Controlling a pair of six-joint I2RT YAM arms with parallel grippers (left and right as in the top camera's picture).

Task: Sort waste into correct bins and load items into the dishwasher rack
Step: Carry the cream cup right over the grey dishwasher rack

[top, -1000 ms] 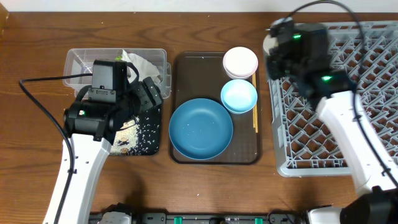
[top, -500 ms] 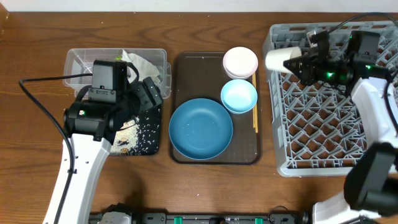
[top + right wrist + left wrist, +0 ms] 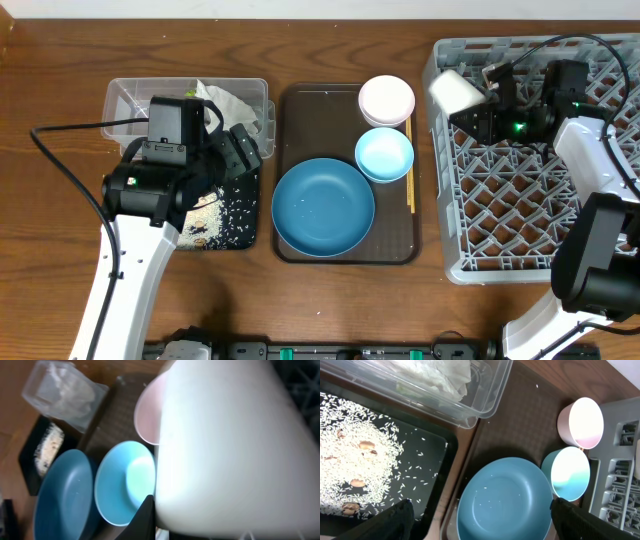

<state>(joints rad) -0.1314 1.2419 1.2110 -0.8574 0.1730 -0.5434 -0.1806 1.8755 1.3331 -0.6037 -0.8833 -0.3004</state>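
A small white cup [image 3: 456,90] sat tilted on its side at the 10 o'clock corner of the dishwasher rack [image 3: 445,200]. The right hand [image 3: 480,100], reaching in from 3 o'clock, was closed on it. The rack filled the 3 o'clock side of the bench [image 3: 60,200].

At centre, a brown tray [image 3: 300,110] carried a wide blue dish [image 3: 323,207]. A light-blue bowl [image 3: 384,155] sat at the dish's 1 o'clock, with a pinkish-white bowl [image 3: 387,99] at 12 o'clock of that. Chopsticks [image 3: 409,170] lay along the tray's 3 o'clock edge.

Toward 9 o'clock, the left hand [image 3: 485,522] hung wide open over a black tray [image 3: 240,235] strewn with rice [image 3: 225,210]. A clear tub [image 3: 125,100] holding a napkin [image 3: 232,103] touched its 12 o'clock edge.
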